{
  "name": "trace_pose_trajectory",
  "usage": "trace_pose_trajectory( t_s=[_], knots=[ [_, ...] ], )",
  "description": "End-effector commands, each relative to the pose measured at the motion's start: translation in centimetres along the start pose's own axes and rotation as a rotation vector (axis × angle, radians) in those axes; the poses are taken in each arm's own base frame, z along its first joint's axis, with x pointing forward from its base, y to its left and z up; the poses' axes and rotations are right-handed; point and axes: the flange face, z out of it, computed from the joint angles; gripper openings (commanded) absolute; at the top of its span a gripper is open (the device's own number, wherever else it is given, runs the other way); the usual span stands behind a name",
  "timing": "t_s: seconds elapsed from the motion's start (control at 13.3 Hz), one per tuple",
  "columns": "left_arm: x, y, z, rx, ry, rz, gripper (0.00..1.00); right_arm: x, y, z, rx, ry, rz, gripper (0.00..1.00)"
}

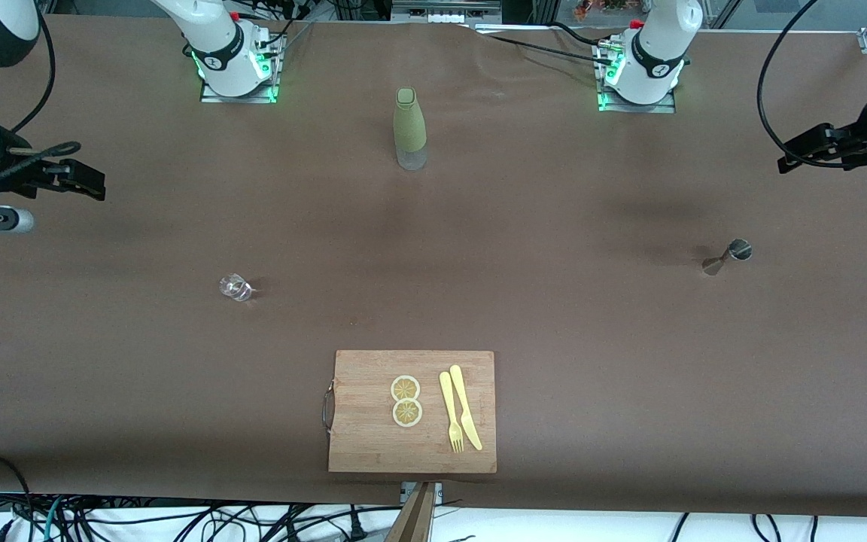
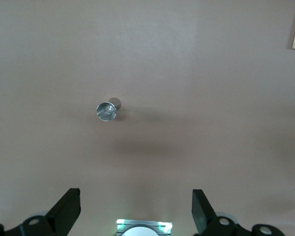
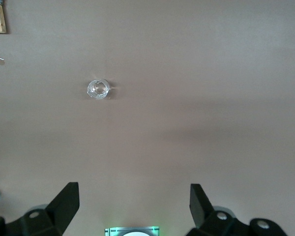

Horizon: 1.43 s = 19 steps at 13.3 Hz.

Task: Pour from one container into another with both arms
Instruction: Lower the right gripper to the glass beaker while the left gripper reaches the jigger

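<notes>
Nothing is being held yet; the reach is just starting. The left claw (image 2: 136,211) is hanging released over the bench (image 1: 554,316), the steel jigger (image 2: 107,109) standing well apart below it. The right claw (image 3: 134,209), also released, is hanging well apart from the shot glass (image 3: 98,89). Each needs to be descending onto its vessel.
</notes>
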Motion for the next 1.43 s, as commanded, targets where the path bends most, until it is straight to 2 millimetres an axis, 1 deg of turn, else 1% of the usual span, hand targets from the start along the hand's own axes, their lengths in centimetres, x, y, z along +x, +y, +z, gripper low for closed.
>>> trace_pose_trajectory(
  t_s=[0.0,0.08,0.15,0.3,0.38,0.45,0.53,0.6,0.68,0.75,0.83,0.9,0.98,1.05,1.13,1.28,1.35],
  knots=[
    [1.8,-4.3,1.3,-0.015,-0.032,0.044,1.00,-0.1,0.1,-0.1,-0.008,0.005,0.008,1.00],
    [2.2,-6.5,2.2,-0.033,-0.047,0.053,1.00,-0.1,0.5,0.2,-0.005,-0.010,0.012,1.00],
    [2.8,-8.1,3.4,-0.045,-0.067,0.097,1.00,0.2,0.9,1.1,-0.005,-0.033,0.018,1.00],
    [3.8,-11.2,5.6,-0.070,-0.090,0.144,1.00,0.4,0.4,2.2,-0.003,-0.067,0.011,1.00],
    [4.2,-12.3,6.6,-0.079,-0.099,0.162,1.00,0.3,-0.2,2.6,-0.013,-0.085,0.002,1.00],
    [4.7,-13.8,7.8,-0.092,-0.107,0.221,1.00,0.0,-0.3,2.8,-0.020,-0.115,0.001,1.00],
    [5.5,-15.2,8.7,-0.107,-0.098,0.340,1.00,-0.4,0.2,3.2,-0.018,-0.154,-0.014,1.00],
    [6.4,-16.9,10.0,-0.147,-0.086,0.442,1.00,-0.6,1.0,3.6,-0.011,-0.181,-0.045,1.00],
    [6.9,-19.3,11.4,-0.202,-0.067,0.502,1.00,-0.3,2.9,4.4,0.009,-0.195,-0.083,1.00],
    [7.5,-21.7,13.2,-0.248,-0.054,0.552,1.00,0.1,4.2,5.0,0.030,-0.189,-0.181,1.00],
    [8.1,-23.1,14.5,-0.278,-0.044,0.595,1.00,0.7,4.6,5.4,0.030,-0.167,-0.321,1.00],
    [8.3,-24.2,15.8,-0.307,-0.036,0.624,1.00,1.3,5.9,6.2,0.041,-0.141,-0.426,1.00],
    [8.3,-25.1,16.8,-0.334,-0.026,0.648,1.00,2.2,6.8,7.2,0.054,-0.111,-0.532,1.00],
    [8.4,-25.8,18.0,-0.356,-0.021,0.688,1.00,3.4,7.3,8.4,0.069,-0.082,-0.658,1.00],
    [8.5,-26.9,19.6,-0.404,0.010,0.760,1.00,4.6,7.8,9.8,0.120,-0.031,-0.769,1.00],
    [9.1,-28.4,24.9,-0.535,0.086,0.913,1.00,6.5,9.7,14.3,0.292,0.046,-0.904,1.00],
    [9.1,-29.2,27.2,-0.585,0.124,0.958,1.00,7.1,10.4,17.1,0.378,0.075,-0.963,1.00]
  ],
)
